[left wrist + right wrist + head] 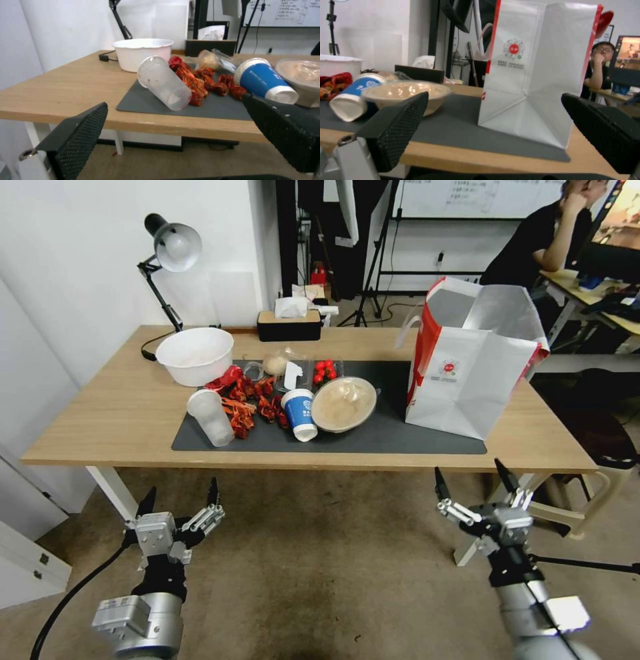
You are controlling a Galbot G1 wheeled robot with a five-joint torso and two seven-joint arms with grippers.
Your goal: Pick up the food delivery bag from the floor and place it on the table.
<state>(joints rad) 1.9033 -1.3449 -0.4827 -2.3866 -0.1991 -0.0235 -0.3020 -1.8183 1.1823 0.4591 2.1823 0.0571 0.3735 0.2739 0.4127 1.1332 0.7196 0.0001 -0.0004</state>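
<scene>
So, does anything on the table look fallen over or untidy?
Yes. The clear plastic cup and the blue paper cup lie on their sides on the dark mat, beside loose red food scraps. The food delivery bag stands upright.

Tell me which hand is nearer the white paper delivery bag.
Right. The right hand hangs open just below the white paper delivery bag; the left hand is far across.

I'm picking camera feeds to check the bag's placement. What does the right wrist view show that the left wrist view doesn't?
Right wrist alone: the food delivery bag standing upright on the table, partly on the dark mat, and the open right gripper. Left wrist alone: the tipped clear plastic cup and the open left gripper. Both: the red crayfish, the blue paper cup, the white bowl and the table.
</scene>
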